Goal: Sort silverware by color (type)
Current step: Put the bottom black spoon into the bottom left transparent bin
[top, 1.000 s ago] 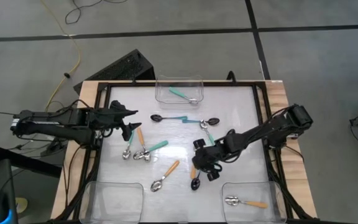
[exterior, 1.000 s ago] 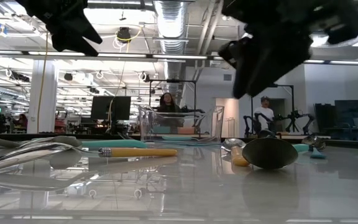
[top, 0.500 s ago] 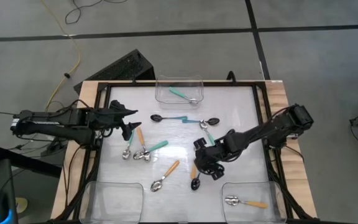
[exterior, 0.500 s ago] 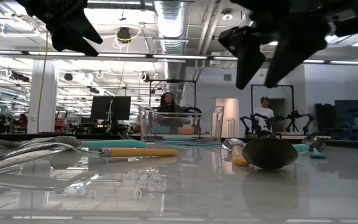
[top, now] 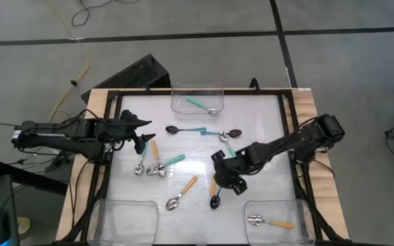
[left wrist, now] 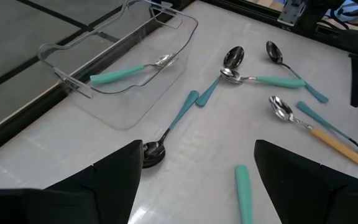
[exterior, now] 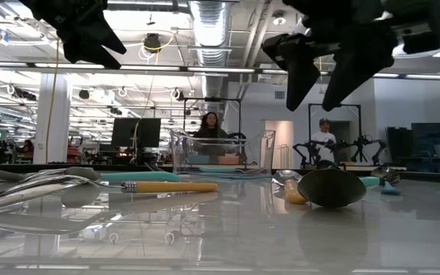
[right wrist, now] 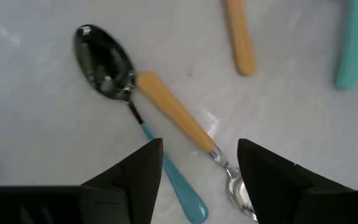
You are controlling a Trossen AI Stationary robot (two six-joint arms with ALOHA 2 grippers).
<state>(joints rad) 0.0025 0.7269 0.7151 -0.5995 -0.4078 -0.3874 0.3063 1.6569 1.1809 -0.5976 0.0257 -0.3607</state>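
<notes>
My right gripper (top: 227, 182) (right wrist: 197, 180) hangs open above a crossed pair of spoons near the table's front. One has a black bowl (right wrist: 104, 62) and a teal handle. The other has an orange handle (right wrist: 176, 118) and a silver bowl. Both lie flat on the white table, and the low view shows the fingers (exterior: 300, 72) well clear of them. My left gripper (top: 142, 140) (left wrist: 197, 186) waits open at the table's left. Near it lie a black-bowled teal spoon (left wrist: 166, 134) and a cluster of spoons (top: 154, 160). Another orange spoon (top: 182, 194) lies at the near middle.
A clear bin (top: 197, 90) at the far edge holds a teal-handled spoon (top: 200, 104). A near-right bin (top: 299, 212) holds an orange-handled spoon (top: 269, 222). A near-left bin (top: 101, 219) stands at the front. More teal spoons (top: 226, 134) lie mid-table. A black frame (top: 289, 123) rims the table.
My right gripper has opened wider and rolled about its own pointing line while staying over the crossed pair of spoons. The spoons have stayed where they lay.
</notes>
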